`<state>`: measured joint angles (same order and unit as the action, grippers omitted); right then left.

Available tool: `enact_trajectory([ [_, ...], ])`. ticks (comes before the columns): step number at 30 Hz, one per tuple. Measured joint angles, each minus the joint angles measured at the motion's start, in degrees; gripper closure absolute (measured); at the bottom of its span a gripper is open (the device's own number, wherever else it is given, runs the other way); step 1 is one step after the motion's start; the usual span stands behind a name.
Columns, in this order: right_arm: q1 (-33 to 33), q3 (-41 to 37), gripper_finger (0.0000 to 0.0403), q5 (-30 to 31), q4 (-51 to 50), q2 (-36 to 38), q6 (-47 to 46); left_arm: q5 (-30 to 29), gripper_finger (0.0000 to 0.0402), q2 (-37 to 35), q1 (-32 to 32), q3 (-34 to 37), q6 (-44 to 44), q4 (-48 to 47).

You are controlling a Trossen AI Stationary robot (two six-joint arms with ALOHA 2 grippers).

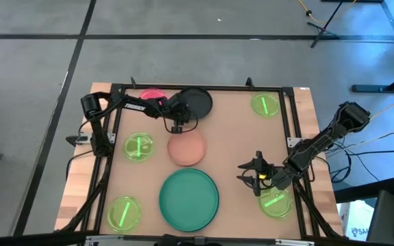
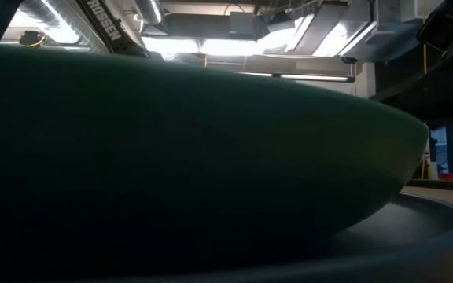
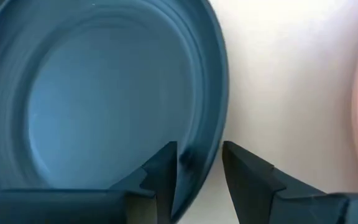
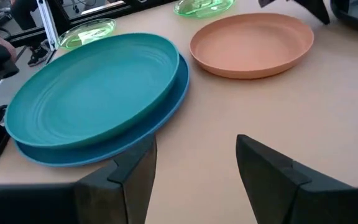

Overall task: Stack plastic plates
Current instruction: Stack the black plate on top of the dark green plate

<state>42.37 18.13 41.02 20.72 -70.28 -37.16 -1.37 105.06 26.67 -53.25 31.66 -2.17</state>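
The small black plate (image 1: 197, 102) lies flat near the table's far edge, with the small pink plate (image 1: 151, 96) to its left. My left gripper (image 1: 177, 127) is open at the black plate's near rim. In the left wrist view the gripper (image 3: 199, 165) has one finger inside the black plate (image 3: 104, 106) and one outside. The medium salmon plate (image 1: 185, 148) lies at mid-table. The large dark green plate (image 1: 189, 197) rests on the blue plate (image 4: 166, 118). My right gripper (image 1: 245, 172) (image 4: 194, 155) is open over bare table, right of that stack.
Neon-green plates lie at the far right (image 1: 265, 104), mid-left (image 1: 139, 147), near left (image 1: 124, 212) and near right (image 1: 276, 202), the last under my right arm. A black frame (image 1: 204, 87) borders the table. The dark green plate (image 2: 171, 157) fills the low view.
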Motion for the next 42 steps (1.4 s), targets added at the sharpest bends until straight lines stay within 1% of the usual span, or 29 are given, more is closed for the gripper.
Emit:
enact_trajectory([
  [4,0.00,0.00,0.0189,0.78,0.05,0.00,0.31,-0.20,0.0279,0.00,-0.58,0.00,0.02,-0.07],
  [6,0.00,0.00,0.0189,1.02,0.11,0.00,0.42,-0.20,0.0287,0.00,-0.96,0.02,0.02,-0.11],
  [9,0.00,0.00,0.0189,1.00,0.13,0.00,0.18,-0.48,0.0316,0.00,-1.65,0.01,0.04,-0.08],
  [13,0.00,0.00,0.0189,1.00,0.16,0.00,0.18,-1.21,0.0364,-0.09,-2.23,0.00,0.13,0.07],
  [16,0.00,0.00,0.0189,1.00,0.16,0.00,0.21,-4.33,0.0391,-0.40,-3.16,0.00,0.48,0.53],
  [18,0.00,0.00,0.0189,1.01,0.16,0.00,1.39,-7.12,0.0393,-1.16,-4.17,0.01,0.31,0.65],
  [20,0.00,0.00,0.0189,1.00,0.14,0.00,2.03,-9.10,0.0388,-2.39,-5.24,0.07,-0.01,0.44],
  [23,0.00,0.00,0.0189,1.00,0.17,0.00,2.30,-9.66,0.0383,-5.56,-7.34,0.07,-0.19,0.35],
  [26,0.00,0.00,0.0189,1.00,0.20,0.00,2.94,-9.75,0.0385,-9.50,-10.47,0.04,-1.48,0.31],
  [28,0.00,0.00,0.0189,1.00,0.20,0.00,2.96,-9.75,0.0388,-12.04,-13.11,0.02,-3.87,0.23],
  [33,0.00,0.00,0.0189,0.67,0.12,0.00,2.96,-9.74,0.0385,-17.34,-20.07,-0.09,-15.73,-1.50],
  [36,-0.01,0.00,0.0189,-0.68,0.05,0.00,2.96,-9.24,0.0383,-18.68,-25.33,-0.09,-21.36,-2.72],
  [38,-0.01,0.01,0.0189,-0.67,0.11,0.02,3.21,-7.91,0.0383,-19.03,-29.59,-0.09,-24.57,-3.22],
  [42,-0.02,0.02,0.0189,0.20,0.18,0.02,6.04,-7.63,0.0382,-18.97,-38.14,-0.09,-29.85,-3.14],
])
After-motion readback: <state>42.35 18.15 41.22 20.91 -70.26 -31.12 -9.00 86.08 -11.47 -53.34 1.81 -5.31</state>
